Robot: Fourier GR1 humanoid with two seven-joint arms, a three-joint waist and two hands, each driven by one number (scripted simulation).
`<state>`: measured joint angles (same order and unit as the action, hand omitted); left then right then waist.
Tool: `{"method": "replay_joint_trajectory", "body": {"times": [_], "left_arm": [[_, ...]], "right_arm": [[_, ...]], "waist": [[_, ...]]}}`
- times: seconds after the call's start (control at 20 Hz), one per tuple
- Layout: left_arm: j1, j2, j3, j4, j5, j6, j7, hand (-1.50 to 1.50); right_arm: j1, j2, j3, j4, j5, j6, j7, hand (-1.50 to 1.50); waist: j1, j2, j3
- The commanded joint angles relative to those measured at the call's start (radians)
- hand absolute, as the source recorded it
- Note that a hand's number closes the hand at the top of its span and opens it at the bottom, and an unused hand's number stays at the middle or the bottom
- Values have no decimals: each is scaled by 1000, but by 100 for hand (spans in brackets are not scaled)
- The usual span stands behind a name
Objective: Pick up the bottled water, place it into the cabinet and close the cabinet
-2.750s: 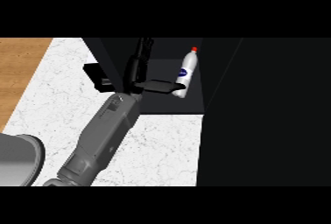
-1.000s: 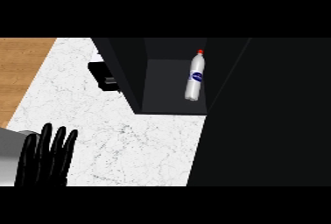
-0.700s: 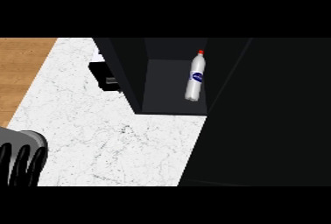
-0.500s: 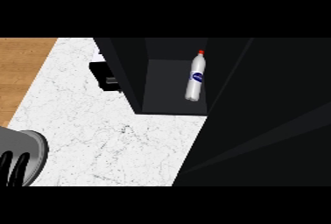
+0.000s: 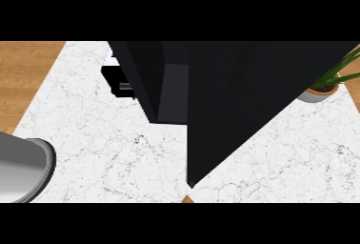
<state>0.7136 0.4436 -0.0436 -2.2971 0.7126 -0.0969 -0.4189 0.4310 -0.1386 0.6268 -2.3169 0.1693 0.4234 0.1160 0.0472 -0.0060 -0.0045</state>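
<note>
The black cabinet (image 5: pixel 141 71) stands at the back of the white marble counter (image 5: pixel 105 143). Its dark door (image 5: pixel 232 119) is swung partway across the opening and covers about the right half of it. A grey strip of the inside (image 5: pixel 173 93) still shows. The bottled water is hidden behind the door. A grey, round-rimmed object stands at the lower left edge. Neither hand shows anywhere in the head view.
A potted plant (image 5: pixel 325 86) stands on the counter at the right, beside the door. A small black object (image 5: pixel 116 82) sits left of the cabinet. Wooden floor (image 5: pixel 25 76) borders the counter on the left.
The door has swung partway across the opening and now hides the bottle, which showed standing inside before. The left hand has dropped out of view at the lower left. The plant has come into sight.
</note>
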Motion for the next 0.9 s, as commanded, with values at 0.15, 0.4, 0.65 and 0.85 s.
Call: {"method": "replay_joint_trajectory", "body": {"times": [0.15, 0.4, 0.65, 0.85], "left_arm": [[47, 22, 92, 29, 81, -105, -26, -150], [110, 35, 150, -11, 133, -165, -34, -150], [129, 48, 207, 23, 190, -216, -38, -150], [160, 43, 210, 2, 180, -254, -41, -150]], "right_arm": [[-126, 131, 113, 115, -141, -136, 121, 150], [-219, 131, 43, 114, -215, -191, 195, 150], [-334, 131, -66, 187, -334, -226, 207, 150], [-488, 133, -160, 281, -457, -292, 234, 150]], "waist": [[6, 13, 2], [34, 15, 1], [27, 17, 1], [37, 16, 3]]}}
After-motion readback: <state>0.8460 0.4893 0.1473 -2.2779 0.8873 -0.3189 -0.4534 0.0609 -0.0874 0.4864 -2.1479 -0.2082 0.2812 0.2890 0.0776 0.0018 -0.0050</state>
